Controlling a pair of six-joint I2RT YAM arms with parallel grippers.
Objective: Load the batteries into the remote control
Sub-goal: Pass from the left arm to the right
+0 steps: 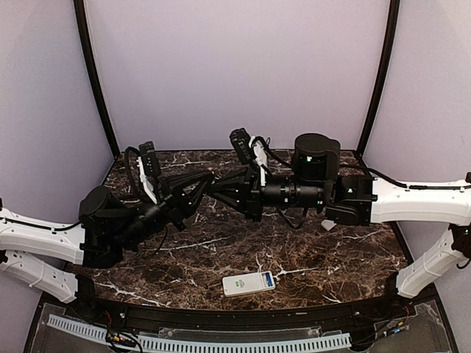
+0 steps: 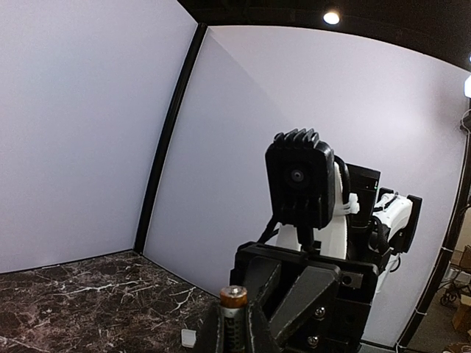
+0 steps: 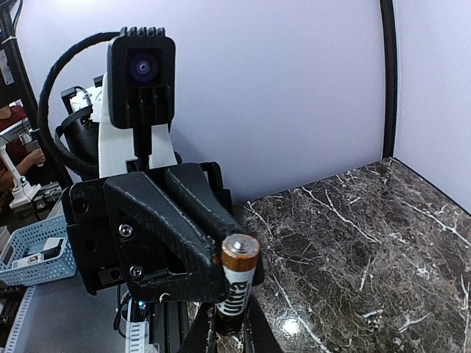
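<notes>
The marble surface (image 1: 338, 257) carries little. Above its middle, a shade toward eleven o'clock, my two arms meet nose to nose, which I take for a hand-over. The left gripper (image 2: 233, 332) is clamped on the cell, and the right gripper (image 3: 232, 337) is still closing on it. The remote (image 1: 249, 282) lies flat at six o'clock, well apart and within either arm's reach. A small white piece (image 1: 328, 225) sits near three o'clock. The battery (image 3: 237, 283) is held upright, copper end up, between the fingers of both grippers.
</notes>
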